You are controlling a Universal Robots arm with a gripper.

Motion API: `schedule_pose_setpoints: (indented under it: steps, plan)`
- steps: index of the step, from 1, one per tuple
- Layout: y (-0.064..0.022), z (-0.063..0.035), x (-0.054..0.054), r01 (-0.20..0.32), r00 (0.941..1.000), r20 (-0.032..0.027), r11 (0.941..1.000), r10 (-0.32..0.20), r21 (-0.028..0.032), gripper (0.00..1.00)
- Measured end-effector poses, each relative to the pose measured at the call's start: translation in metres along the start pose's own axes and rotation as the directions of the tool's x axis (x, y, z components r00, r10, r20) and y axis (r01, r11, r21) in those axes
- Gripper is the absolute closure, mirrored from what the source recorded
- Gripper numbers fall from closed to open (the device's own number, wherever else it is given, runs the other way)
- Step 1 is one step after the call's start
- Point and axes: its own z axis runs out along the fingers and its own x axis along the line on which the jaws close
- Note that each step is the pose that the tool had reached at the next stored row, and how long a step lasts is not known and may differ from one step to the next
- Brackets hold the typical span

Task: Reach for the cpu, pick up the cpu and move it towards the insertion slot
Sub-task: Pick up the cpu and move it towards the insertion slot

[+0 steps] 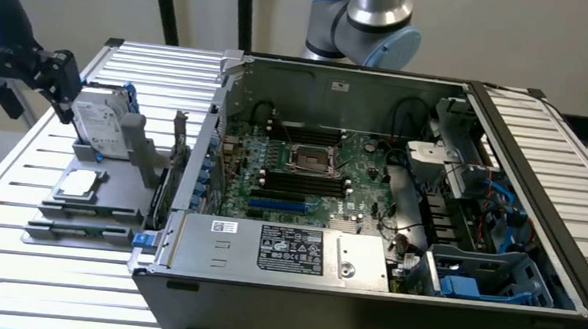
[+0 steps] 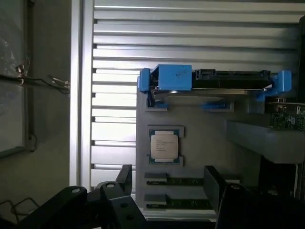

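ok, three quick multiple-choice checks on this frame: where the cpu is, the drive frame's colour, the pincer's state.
1. Where does the cpu lie?
A) on the motherboard
B) on the grey fixture, near the hard drive
C) on top of the power supply

2. What colour is the hard drive's frame?
A) red
B) yellow
C) blue

3. How is the pincer?
A) open, holding nothing
B) shut on the cpu
C) shut on the hard drive

Answers:
1 B: the chip sits flat in a recess of the fixture, outside the case.
2 C: blue brackets show at both ends of the drive.
3 A: its fingers stand apart, with the cpu lying free on the fixture beyond them.
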Motion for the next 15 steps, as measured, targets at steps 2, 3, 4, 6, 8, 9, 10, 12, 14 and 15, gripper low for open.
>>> schedule_pose_setpoints:
  steps: [2, 3, 4, 6, 8, 9, 10, 12, 14, 15]
  plan:
    - [-0.0013, 0.0034, 0.0, 0.0, 1.0, 0.0, 1.0, 0.0, 0.0, 0.29]
    - [-0.002, 0.0054, 0.0, 0.0, 1.0, 0.0001, 1.0, 0.0, -0.0001, 0.29]
    - [-0.0026, 0.0071, 0.0, 0.0, 1.0, 0.0, 1.0, 0.0, 0.0, 0.29]
    - [-0.0043, 0.0126, 0.0, 0.0, 1.0, 0.0, 1.0, 0.0, 0.0, 0.29]
    - [-0.0053, 0.0161, 0.0, 0.0, 1.0, 0.0, 1.0, 0.0, 0.0, 0.29]
    - [-0.0058, 0.018, 0.0, 0.0, 1.0, 0.0, 1.0, 0.0, 0.0, 0.29]
    - [-0.0063, 0.0198, -0.001, 0.0, 1.0, 0.0, 1.0, 0.0, 0.0, 0.29]
    - [-0.0072, 0.0233, -0.001, 0.0, 1.0, 0.0001, 1.0, 0.0, 0.0, 0.29]
    - [-0.008, 0.0269, -0.002, 0.0, 1.0, 0.0, 1.0, 0.0, -0.0001, 0.29]
    - [-0.0084, 0.0287, -0.002, 0.0, 1.0, -0.0001, 1.0, 0.0, 0.0, 0.29]
